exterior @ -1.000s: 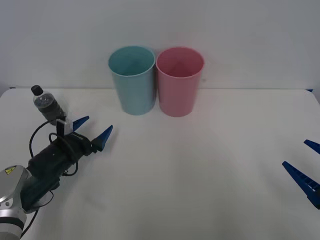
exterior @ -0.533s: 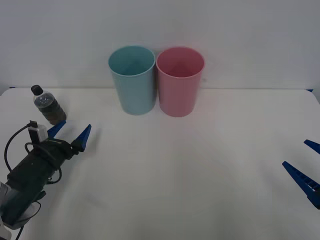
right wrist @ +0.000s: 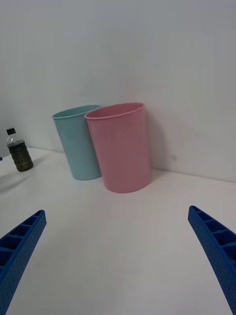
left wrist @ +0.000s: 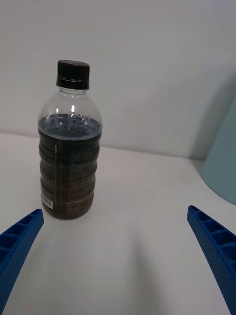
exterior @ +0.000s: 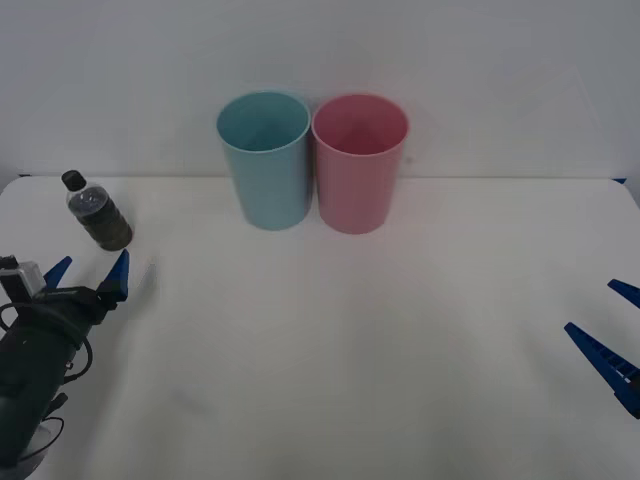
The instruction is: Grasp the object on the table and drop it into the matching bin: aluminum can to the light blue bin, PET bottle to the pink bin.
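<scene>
Retreating toward the near left corner, left gripper [exterior: 88, 274] now low at the left edge, blue ribbed fingers spread wide with nothing between them. Pulled back over the last second from a spot farther right and nearer the bins, and re-aimed along the way: now pointing at the small clear plastic bottle with black screw cap and dark contents [exterior: 98, 214], standing upright just beyond the fingertips at the far left of the wide white tabletop [exterior: 400, 350]. Bottle not yet touched; in the left wrist view [left wrist: 70, 142] standing a little left of the midline between the open fingers. Likely a line-up for the grasp, with a forward reach and a closing squeeze to come. Tall pink plastic tub [exterior: 359, 162] waiting at the far centre, touching or nearly touching the like-sized light blue tub [exterior: 264, 158] on its left. Right gripper [exterior: 606, 325] parked at the near right edge, fingers apart, empty.
</scene>
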Motion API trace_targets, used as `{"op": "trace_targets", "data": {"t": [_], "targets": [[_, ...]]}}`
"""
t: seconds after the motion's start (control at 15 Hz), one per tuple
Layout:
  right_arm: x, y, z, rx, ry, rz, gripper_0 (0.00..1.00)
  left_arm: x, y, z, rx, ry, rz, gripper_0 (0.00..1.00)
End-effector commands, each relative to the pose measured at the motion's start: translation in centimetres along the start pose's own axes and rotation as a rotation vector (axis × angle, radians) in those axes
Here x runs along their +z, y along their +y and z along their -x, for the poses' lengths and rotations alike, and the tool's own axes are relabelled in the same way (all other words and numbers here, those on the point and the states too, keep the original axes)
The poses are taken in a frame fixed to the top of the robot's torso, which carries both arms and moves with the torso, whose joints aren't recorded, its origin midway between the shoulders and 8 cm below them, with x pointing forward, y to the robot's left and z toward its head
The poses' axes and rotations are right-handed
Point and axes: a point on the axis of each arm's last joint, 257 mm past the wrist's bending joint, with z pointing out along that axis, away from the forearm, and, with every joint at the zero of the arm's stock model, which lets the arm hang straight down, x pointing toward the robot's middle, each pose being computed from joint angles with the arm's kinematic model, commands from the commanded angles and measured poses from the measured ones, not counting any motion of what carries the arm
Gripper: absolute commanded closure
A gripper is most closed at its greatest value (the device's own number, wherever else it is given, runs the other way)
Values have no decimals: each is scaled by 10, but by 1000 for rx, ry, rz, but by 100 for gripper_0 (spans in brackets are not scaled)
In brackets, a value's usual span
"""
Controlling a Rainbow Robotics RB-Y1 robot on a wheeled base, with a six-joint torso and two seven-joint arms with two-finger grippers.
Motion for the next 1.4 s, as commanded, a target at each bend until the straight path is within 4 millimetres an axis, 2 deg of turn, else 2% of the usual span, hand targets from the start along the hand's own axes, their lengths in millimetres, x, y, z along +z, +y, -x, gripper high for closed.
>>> {"op": "trace_targets", "data": {"t": [0.07,0.47,0.73,1.07,1.4], "targets": [[0,0,0,0,0,0,0,-1,14,-2,-11,7,54,0],[0,0,0,0,0,0,0,6,25,2,-21,4,114,0],[0,0,0,0,0,0,0,19,37,9,-16,6,200,0],[0,0,0,0,0,0,0,50,34,9,-16,20,204,0],[0,0,0,0,0,0,0,85,47,10,0,55,225,0]]}}
